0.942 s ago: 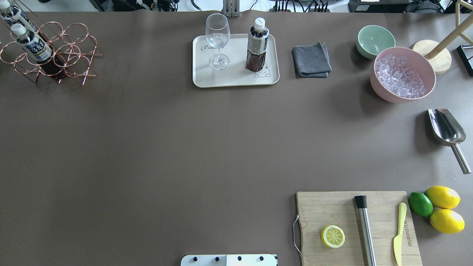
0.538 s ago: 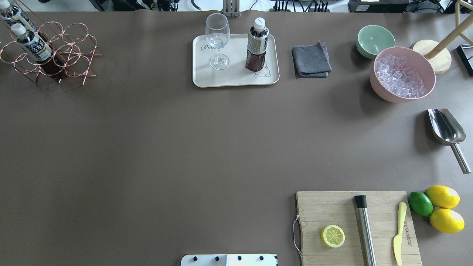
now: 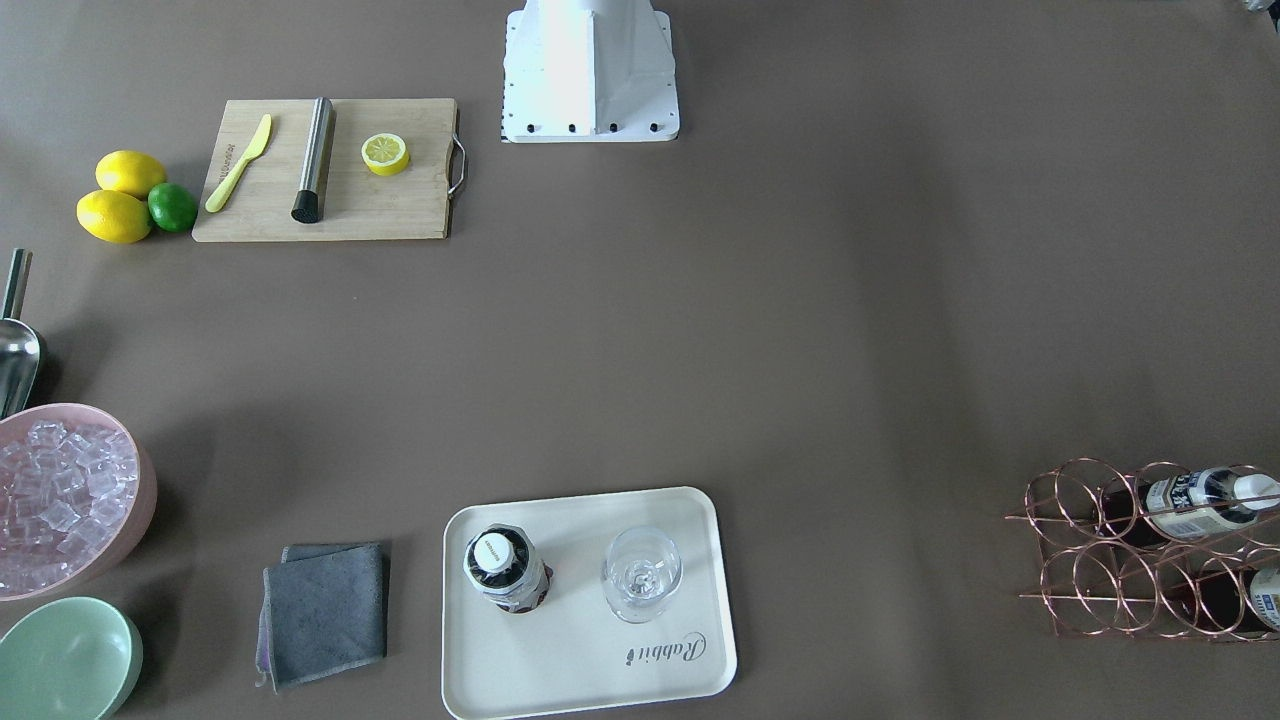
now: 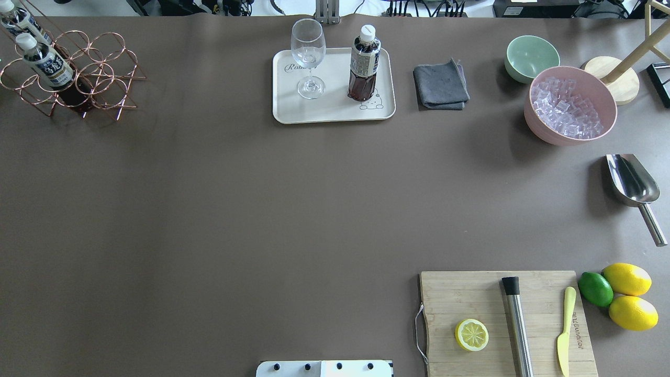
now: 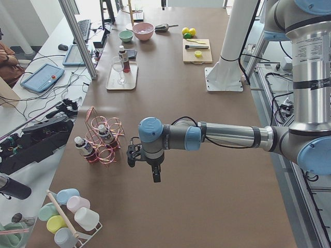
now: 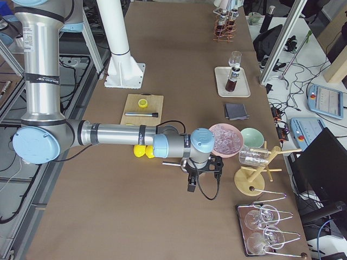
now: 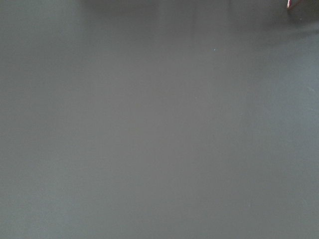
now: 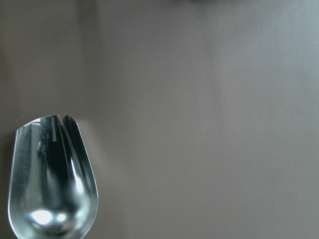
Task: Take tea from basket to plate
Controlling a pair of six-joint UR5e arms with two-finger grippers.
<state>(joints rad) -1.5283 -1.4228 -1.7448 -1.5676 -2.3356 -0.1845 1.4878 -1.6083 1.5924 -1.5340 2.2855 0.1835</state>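
Observation:
One tea bottle [image 4: 365, 63] stands upright on the cream plate [image 4: 335, 112], next to the bear drawing; it also shows in the front view [image 3: 505, 570]. Two more tea bottles [image 4: 44, 65] [image 4: 15, 21] sit in the copper wire basket [image 4: 99, 78] at the far left. My left gripper [image 5: 155, 174] shows only in the exterior left view, hanging over bare table near the basket [image 5: 106, 147]. My right gripper [image 6: 191, 185] shows in the exterior right view, near the pink bowl, and at the top edge of the exterior left view. I cannot tell whether either is open or shut.
A clear wine glass [image 4: 308, 55] stands on the plate's left half. To the right are a grey cloth [image 4: 440, 86], a green bowl [image 4: 531, 57], a pink bowl of ice [image 4: 570, 104] and a metal scoop [image 4: 633, 183]. A cutting board [image 4: 471, 293] with a lemon half lies near right.
The nearer bottle in the basket has not moved. Nothing else on the table has visibly moved, but my left gripper has come down and across.

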